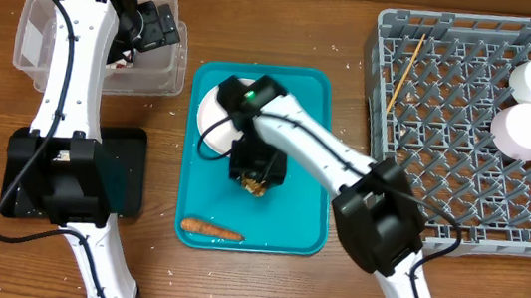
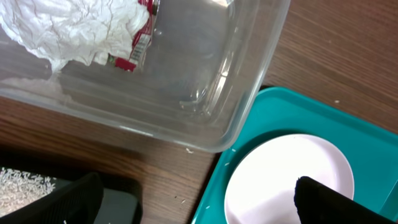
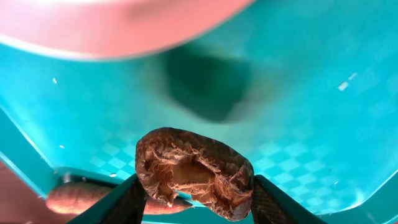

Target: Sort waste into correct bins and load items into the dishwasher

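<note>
The brown lumpy food piece [image 3: 194, 171] is sitting pinched in the right gripper [image 3: 195, 200], lower middle of the wrist frame, over the teal tray [image 1: 310, 114]. Whether it is clearing the tray floor is hard to tell from here. It is looking wrinkled, hollowed at the centre, soft and light, so it is probably crumbling under a hard squeeze. The hold across its two narrow ends is suiting it, and the jaws are standing part-closed, bearing on both sides.

Around it, the orange carrot stick [image 1: 211, 229] is lying at the tray's lower left, and the white plate [image 1: 209, 113] is filling the upper left. The tray's raised rim is running all round, so a lift is needed before any sideways move.

The bins are sitting at frame left: the clear tub [image 1: 33, 37] upper left and the black tray [image 1: 127, 178] below it. The left arm is stretching over both, which is narrowing the way in. The left gripper [image 2: 199, 208] is hanging wide and empty by the tub's corner. The dish rack [image 1: 447, 140] is taking up the right side, close beside the tray.
</note>
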Robot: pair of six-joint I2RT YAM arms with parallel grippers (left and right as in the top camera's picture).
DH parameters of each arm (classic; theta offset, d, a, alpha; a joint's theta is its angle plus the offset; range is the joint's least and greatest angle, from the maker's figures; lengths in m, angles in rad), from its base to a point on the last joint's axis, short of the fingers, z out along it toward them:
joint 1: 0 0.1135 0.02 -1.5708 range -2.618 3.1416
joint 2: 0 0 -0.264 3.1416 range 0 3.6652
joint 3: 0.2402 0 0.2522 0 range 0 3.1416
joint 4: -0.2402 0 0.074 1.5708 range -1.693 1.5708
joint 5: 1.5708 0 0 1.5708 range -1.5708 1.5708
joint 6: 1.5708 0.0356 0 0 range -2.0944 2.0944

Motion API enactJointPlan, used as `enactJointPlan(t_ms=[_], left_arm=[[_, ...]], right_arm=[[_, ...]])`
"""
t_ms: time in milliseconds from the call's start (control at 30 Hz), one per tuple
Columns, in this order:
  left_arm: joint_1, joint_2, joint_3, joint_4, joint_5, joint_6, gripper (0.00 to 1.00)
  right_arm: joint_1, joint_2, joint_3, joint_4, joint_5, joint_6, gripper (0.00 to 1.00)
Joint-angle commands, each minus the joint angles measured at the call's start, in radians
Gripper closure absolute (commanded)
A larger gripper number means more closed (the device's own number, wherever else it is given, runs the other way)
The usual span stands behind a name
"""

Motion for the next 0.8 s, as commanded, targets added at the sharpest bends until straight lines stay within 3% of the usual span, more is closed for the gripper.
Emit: enactJointPlan(t_ms=[0,133,267,500,700,767], left_arm=[[0.005,0.002,0.008,-0.009,0.003,-0.006,0.00],[0.004,0.002,0.008,-0.017,0.008,-0.006,0.00],[0.004,0.002,0.008,-0.040,0.050,-0.002,0.00],[-0.019,0.002,0.008,-0.053,0.279,0.209,0.00],[-0.073,0.002,0.008,-0.056,0.266,0.246,0.00],[-0.077,0.002,0.008,-0.067,0.266,0.246,0.00]], right_arm=[[-0.027,0.005,0.023,0.012,-0.137,-0.127,0.44],[-0.015,0.005,0.023,0.013,-0.174,-0.174,0.39],[0.008,0.005,0.023,0.014,-0.174,-0.174,0.14],[-0.041,-0.008,0.053,-0.023,-0.146,-0.174,0.12],[-0.217,-0.086,0.230,-0.167,0.088,-0.174,0.12],[-0.292,-0.114,0.307,-0.207,0.140,-0.173,0.00]])
